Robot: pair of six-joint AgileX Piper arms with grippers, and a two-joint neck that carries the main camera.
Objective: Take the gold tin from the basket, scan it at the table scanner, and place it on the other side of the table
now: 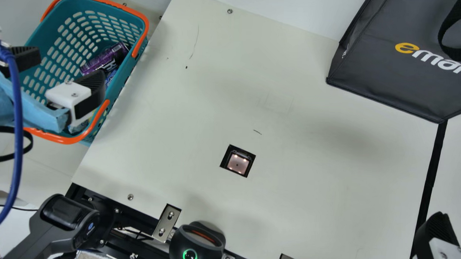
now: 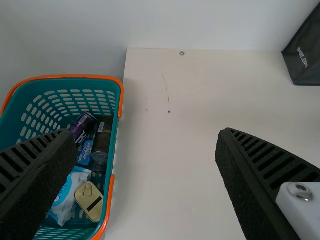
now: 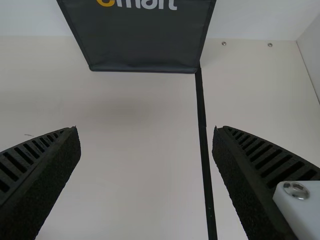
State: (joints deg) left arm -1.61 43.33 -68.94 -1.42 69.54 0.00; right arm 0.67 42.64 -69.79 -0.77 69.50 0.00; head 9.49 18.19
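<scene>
- Left wrist view: gold tin point(image 2: 89, 199) in the basket point(image 1: 41, 40), by a white-and-blue packet point(image 2: 64, 199).
- Main view: left gripper point(image 1: 65, 69), ten o'clock, spread wide, overlapping the basket; a yellowish patch there may be the tin.
- Main view: right gripper point(image 1: 437, 234), four o'clock; its wrist view shows it unclenched.

Soft, diffuse light, cream table point(image 1: 168, 142) fairly bright. Soft-edged shadows on it, one beside the basket point(image 1: 127, 74). Small bright spots in table scanner point(image 1: 237, 164), green ring point(image 1: 184, 256) glowing. Slight glint on screw point(image 3: 296, 189) in right wrist view
</scene>
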